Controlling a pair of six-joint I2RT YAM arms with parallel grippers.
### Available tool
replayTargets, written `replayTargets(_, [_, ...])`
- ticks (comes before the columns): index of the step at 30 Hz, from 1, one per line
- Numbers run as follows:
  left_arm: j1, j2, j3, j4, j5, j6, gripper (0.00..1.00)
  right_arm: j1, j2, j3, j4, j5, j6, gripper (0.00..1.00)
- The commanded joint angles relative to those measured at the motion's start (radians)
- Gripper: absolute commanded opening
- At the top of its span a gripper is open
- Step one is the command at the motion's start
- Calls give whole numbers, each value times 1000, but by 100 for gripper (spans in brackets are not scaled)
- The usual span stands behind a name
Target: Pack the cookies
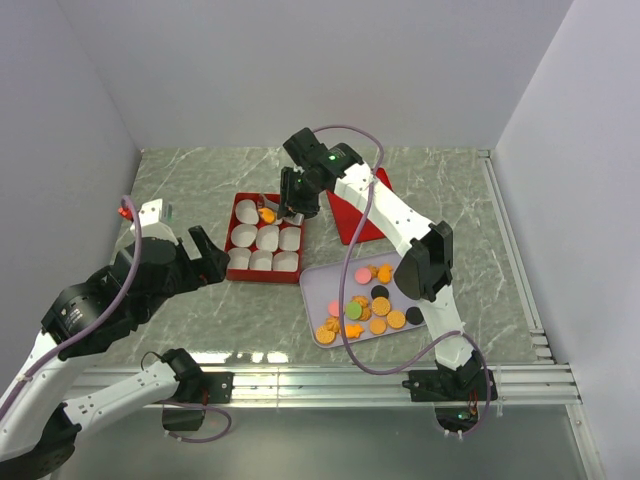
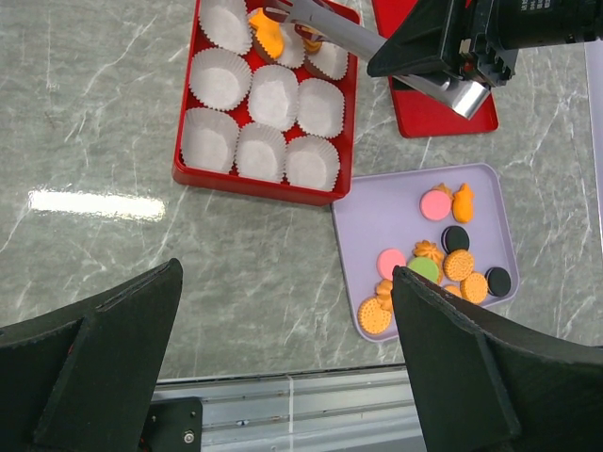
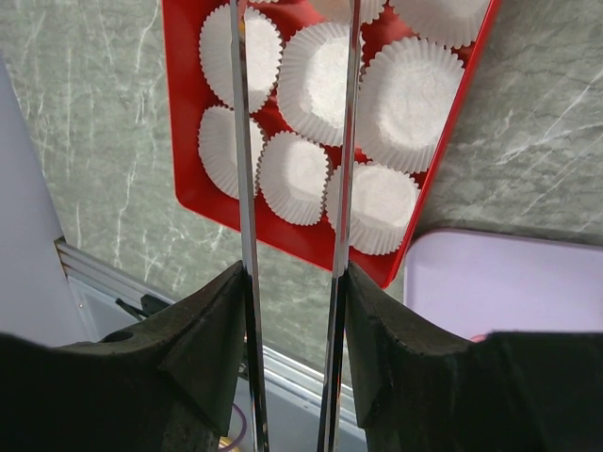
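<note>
While the right arm (image 1: 400,215) hung over the marble table (image 1: 200,180), red tray (image 2: 254,184) sat mid-table, lilac tray (image 2: 377,217) near right of it. Left gripper (image 2: 287,282) gaped wide, empty. Right gripper (image 3: 294,278) pinched tongs (image 3: 242,141), blades half apart, tips at far paper cups (image 2: 273,94). Cookies (image 1: 381,306) mostly lay on lilac tray; some orange at far cups.

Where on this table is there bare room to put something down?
Bare marble table shows in the far-left corner behind the red tray, in front of that tray, and far right past the red lid. The purple tray has a bare far-left corner beside its cookies. Crowded: where both trays and lid meet, under the right arm and tongs.
</note>
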Motion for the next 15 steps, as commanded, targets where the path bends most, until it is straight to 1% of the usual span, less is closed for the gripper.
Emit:
replayTargets(1, [-2,8,22,32,18,24,99,-4,-95,24,18,19,7,50])
replayTargets(7, [-2,6,13,60,35,24,99,-4,-208,-37,-3,62,5,49])
replayTargets(11, [-4,8,-6,84,62,24,99,-3,-320,-102,-32,105,2,49])
replayTargets(13, [-2,12,-16,106,73,27,99,-4,-367,-167,-46,143,3,49])
replayTargets(14, [-4,16,-19,112,85,35,99,-7,-421,-200,-55,155,5,49])
replayTargets(15, [-2,25,-24,119,93,37,99,-10,-453,-274,-60,184,7,48])
